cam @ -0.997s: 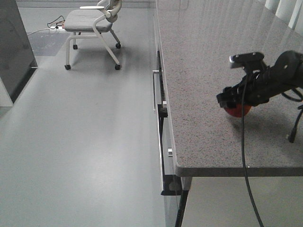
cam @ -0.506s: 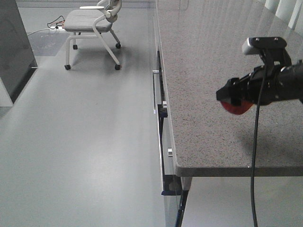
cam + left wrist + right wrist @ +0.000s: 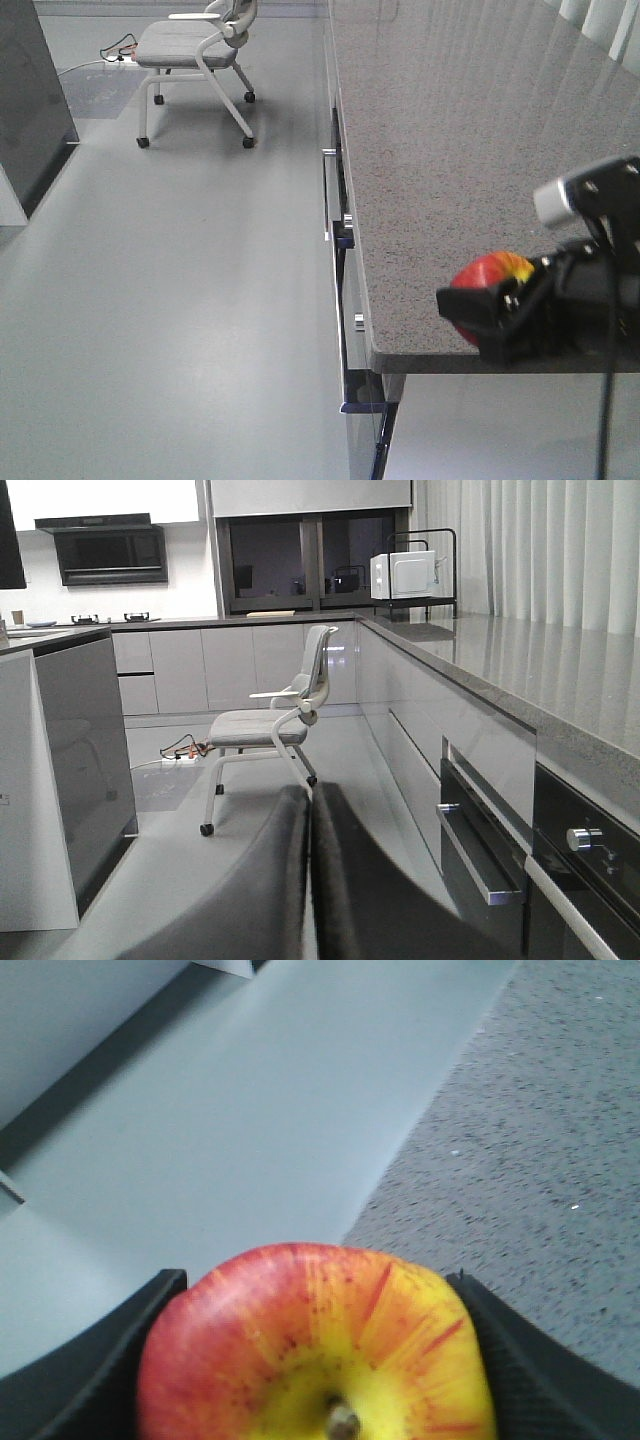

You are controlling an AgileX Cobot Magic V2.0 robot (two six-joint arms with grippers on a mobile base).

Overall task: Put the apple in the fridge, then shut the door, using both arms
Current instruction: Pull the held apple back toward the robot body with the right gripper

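Note:
The apple (image 3: 487,272), red with a yellow patch round its stem, is held in the air over the front corner of the granite counter (image 3: 450,150). My right gripper (image 3: 478,312) is shut on the apple (image 3: 318,1345), with one black finger (image 3: 95,1365) on each side of it. My left gripper (image 3: 310,802) is shut and holds nothing, its tips pointing level toward the chair. The fridge (image 3: 28,95) shows as a dark grey body at the far left, also seen as the fridge (image 3: 82,760). Its inside and the door's state are out of view.
A white wheeled chair (image 3: 196,50) stands on the grey floor, a power strip with cables (image 3: 118,52) behind it. Oven and drawer handles (image 3: 327,190) stick out from the counter's front. Further back are a microwave (image 3: 404,575) on a rack and curtains (image 3: 530,550).
My right gripper has lifted the apple off the counter and carried it toward the counter's front corner, nearer the camera. The apple's yellow side now faces up.

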